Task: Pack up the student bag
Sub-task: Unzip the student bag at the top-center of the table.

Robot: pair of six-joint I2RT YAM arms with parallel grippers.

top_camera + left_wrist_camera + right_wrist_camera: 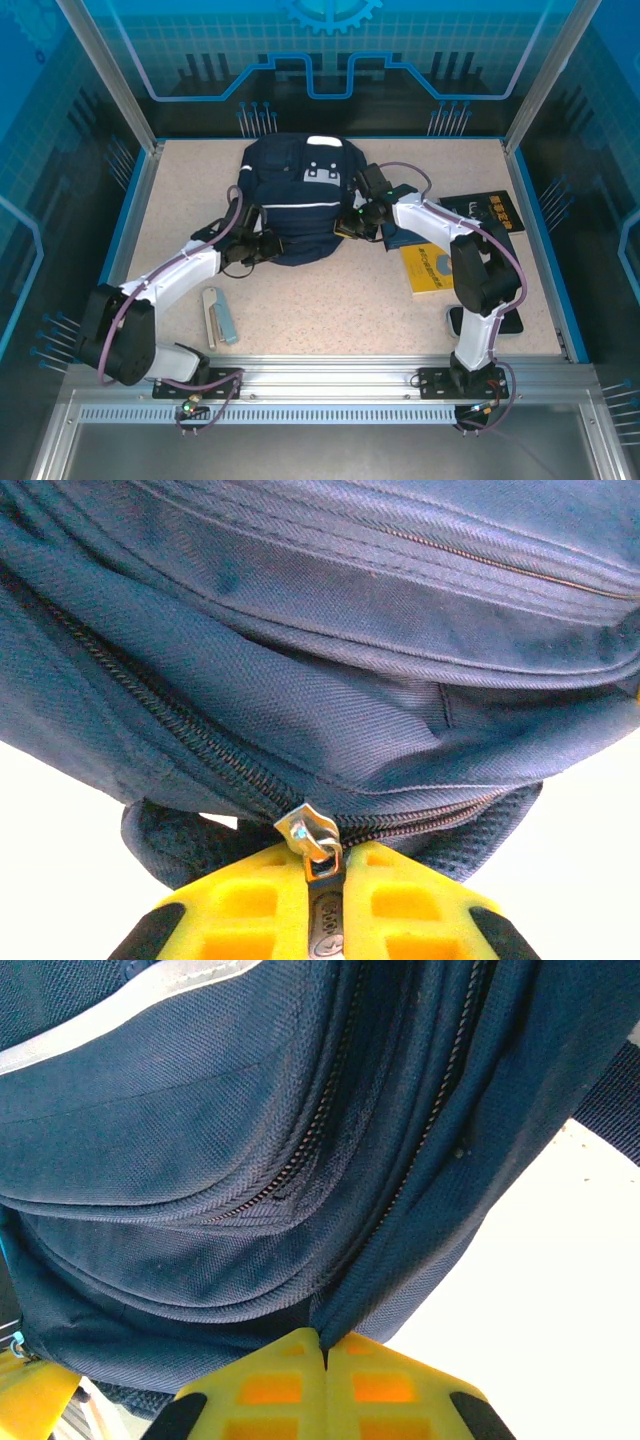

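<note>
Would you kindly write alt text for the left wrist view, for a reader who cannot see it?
The left gripper, its yellow fingers shut on the dark pull tab of a metal zipper slider, presses against the dark navy student bag. Fabric folds and zipper lines spread above it.

Overhead looks down — 2 wrist views sit close against student bag [295, 225].

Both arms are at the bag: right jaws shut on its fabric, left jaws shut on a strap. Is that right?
Not quite. The left gripper has its jaws shut on the zipper pull, not a strap; the left wrist view shows it. The right gripper does pinch the bag fabric.
</note>
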